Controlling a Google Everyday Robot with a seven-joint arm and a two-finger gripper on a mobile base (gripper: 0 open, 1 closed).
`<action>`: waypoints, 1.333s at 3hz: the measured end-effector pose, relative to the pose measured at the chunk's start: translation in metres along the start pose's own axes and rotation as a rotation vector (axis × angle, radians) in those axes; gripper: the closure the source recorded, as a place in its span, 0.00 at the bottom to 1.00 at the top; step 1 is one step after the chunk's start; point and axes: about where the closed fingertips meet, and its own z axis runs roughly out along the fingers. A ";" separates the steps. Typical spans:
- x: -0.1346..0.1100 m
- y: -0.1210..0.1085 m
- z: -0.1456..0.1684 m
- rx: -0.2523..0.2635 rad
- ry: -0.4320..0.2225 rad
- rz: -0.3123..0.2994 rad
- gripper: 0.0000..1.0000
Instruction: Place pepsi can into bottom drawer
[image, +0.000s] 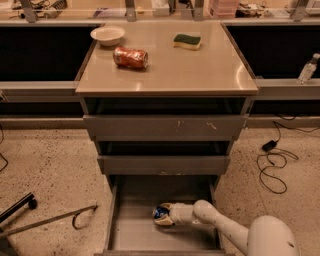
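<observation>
So the bottom drawer (134, 237) is pulled all the way out, which is why the arm (222, 229) can snake in low from the near right and get under the two shallower drawers above it. The gripper (163, 215) is inside the drawer, roughly mid-floor, and it looks clamped around the pepsi can (160, 212), which is lying on its side so it clears the drawer front above. My guess is the can is basically at drop-off height. I honestly can't tell whether it's touching the drawer floor or just above it, since the fingers cover most of it and only a blue patch shows. The drawer's near edge is cut off at the bottom. Up top, the orange-red can (130, 57), bowl (107, 35) and sponge (187, 41) just sit there, not involved.
</observation>
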 end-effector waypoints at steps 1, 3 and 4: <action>0.002 -0.008 -0.002 0.012 0.002 0.000 0.81; 0.002 -0.007 -0.002 0.012 0.002 0.000 0.36; 0.002 -0.007 -0.002 0.012 0.002 0.000 0.11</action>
